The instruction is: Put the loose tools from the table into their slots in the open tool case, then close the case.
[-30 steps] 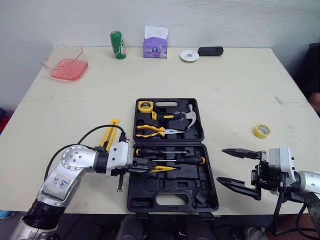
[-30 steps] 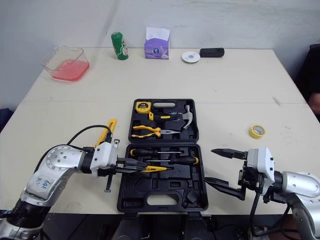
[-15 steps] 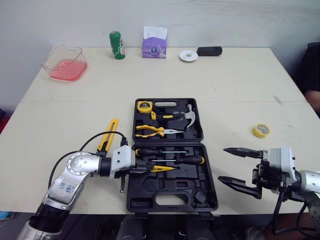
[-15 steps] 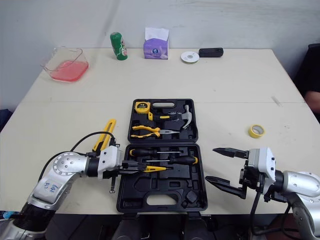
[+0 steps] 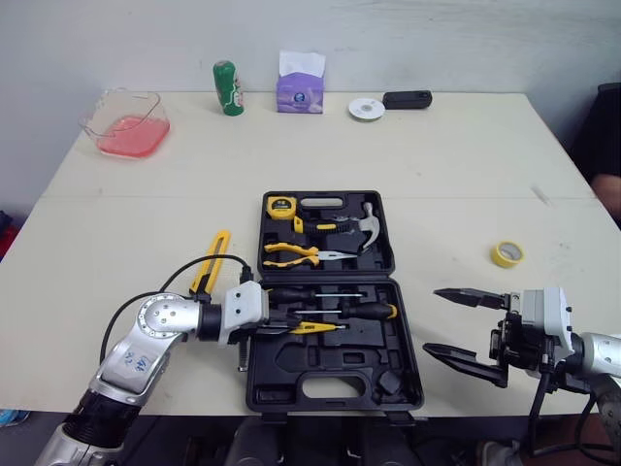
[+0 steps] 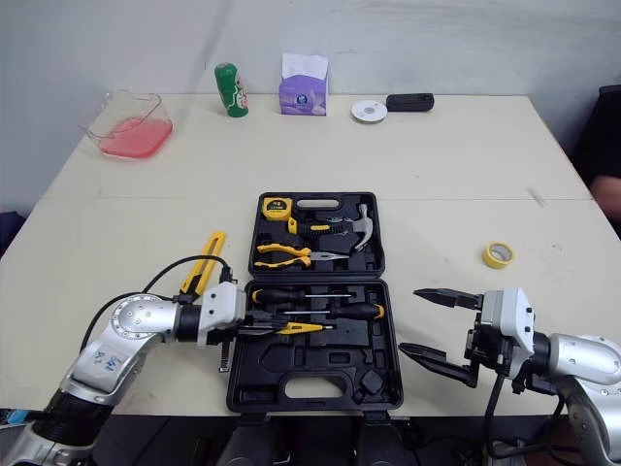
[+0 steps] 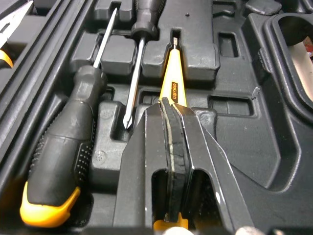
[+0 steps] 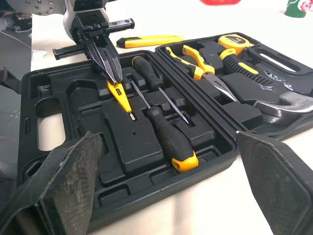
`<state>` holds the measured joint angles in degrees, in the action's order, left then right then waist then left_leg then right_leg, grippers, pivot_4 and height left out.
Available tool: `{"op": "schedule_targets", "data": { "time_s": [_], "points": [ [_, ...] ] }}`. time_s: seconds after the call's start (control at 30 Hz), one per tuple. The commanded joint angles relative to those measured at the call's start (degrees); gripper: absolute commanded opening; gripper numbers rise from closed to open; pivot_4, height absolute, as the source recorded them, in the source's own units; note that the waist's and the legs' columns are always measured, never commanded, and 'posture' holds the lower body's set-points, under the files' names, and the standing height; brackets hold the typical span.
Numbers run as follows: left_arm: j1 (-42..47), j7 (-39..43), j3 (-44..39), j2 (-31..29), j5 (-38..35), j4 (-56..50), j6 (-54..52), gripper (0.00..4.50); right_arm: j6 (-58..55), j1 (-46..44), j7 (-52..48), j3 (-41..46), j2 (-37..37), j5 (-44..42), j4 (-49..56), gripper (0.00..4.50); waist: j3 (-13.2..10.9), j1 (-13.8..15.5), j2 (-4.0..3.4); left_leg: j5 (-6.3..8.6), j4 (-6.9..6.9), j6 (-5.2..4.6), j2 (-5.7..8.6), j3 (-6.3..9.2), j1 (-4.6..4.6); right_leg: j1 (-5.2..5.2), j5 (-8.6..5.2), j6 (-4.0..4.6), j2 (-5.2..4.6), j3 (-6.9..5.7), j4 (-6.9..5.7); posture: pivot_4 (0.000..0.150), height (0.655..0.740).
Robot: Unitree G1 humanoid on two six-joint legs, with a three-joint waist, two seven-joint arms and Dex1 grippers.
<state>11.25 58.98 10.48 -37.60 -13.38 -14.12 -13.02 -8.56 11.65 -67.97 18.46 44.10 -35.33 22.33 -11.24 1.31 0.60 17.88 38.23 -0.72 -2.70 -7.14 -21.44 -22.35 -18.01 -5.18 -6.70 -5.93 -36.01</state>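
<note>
The black tool case (image 5: pixel 320 364) lies open in the middle of the table. My left gripper (image 5: pixel 283 328) reaches in from the case's left side and is shut on a slim yellow screwdriver (image 7: pixel 172 84). That screwdriver (image 5: pixel 315 328) lies level over a slot in the near half, just below two black-handled screwdrivers (image 5: pixel 374 311). The far half holds pliers (image 5: pixel 296 254), a hammer (image 5: pixel 365 223) and a tape measure (image 5: pixel 281 205). A yellow utility knife (image 5: pixel 213 260) lies on the table left of the case. My right gripper (image 5: pixel 434 320) hangs open right of the case, holding nothing.
A yellow tape roll (image 5: pixel 508 254) lies on the table to the right. Along the far edge stand a clear tub with pink contents (image 5: pixel 126 121), a green can (image 5: pixel 228 87), a purple tissue pack (image 5: pixel 301 83), a white disc (image 5: pixel 367 107) and a black device (image 5: pixel 408 98).
My left arm has drawn in, bringing the wrist a little closer to the case. The yellow screwdriver stays gripped at nearly the same spot. The right arm has not moved.
</note>
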Motion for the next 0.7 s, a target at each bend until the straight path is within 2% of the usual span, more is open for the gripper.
{"op": "schedule_targets", "data": {
  "time_s": [0.03, 0.27, 0.37, 0.47, 0.7],
  "points": [
    [-0.6, 0.56, 1.76, -0.76, 0.8, -0.13, -2.06, 0.02, 1.3, -0.2, 0.11, 0.75, -0.52, -0.38, 0.33, 4.5, 0.0, 0.0, 0.0, 0.0, 0.0, 0.0, 0.0, 0.0, 0.0, 0.0, 0.0, 0.0, 0.0, 0.0, 0.0, 0.15, 0.74],
    [-0.21, -1.47, 4.9, -1.47, 4.01, 0.39, -7.51, 0.02, 2.12, -0.28, 1.03, 0.31, -1.44, 0.61, -0.85, 4.5, 0.2, 0.06, -0.06, 0.01, 0.0, -0.01, 0.01, 0.01, 0.11, 0.12, 0.0, 0.0, -0.01, 0.01, 0.03, 0.15, 0.74],
    [-0.24, -2.37, 4.83, -0.77, 3.24, 0.01, -7.47, 0.02, 2.22, -0.93, 1.35, -0.07, -1.77, 0.94, -1.23, 4.5, 0.32, 0.03, -0.14, 0.18, -0.05, -0.18, -0.01, 0.05, 0.31, 0.35, 0.0, 0.0, -0.03, 0.04, 0.1, 0.15, 0.74],
    [-0.26, -2.49, 3.44, -0.16, 1.19, -1.31, -6.44, 0.02, 2.5, -1.87, 1.21, -0.2, -1.82, 1.25, -2.14, 4.5, 0.35, 0.02, -0.19, 0.21, -0.04, -0.2, -0.01, 0.09, 0.33, 0.38, 0.0, 0.0, -0.07, 0.08, 0.11, 0.15, 0.74],
    [0.93, -0.83, -5.59, 0.11, -8.27, -7.68, -6.55, 0.02, 5.35, -2.04, 0.55, 2.17, -1.8, 1.87, -5.5, 4.5, 0.34, -0.02, -0.18, 0.14, -0.04, -0.08, -0.01, 0.14, 0.18, 0.31, 0.0, 0.0, -0.07, 0.04, 0.13, 0.15, 0.74]
  ]
}}
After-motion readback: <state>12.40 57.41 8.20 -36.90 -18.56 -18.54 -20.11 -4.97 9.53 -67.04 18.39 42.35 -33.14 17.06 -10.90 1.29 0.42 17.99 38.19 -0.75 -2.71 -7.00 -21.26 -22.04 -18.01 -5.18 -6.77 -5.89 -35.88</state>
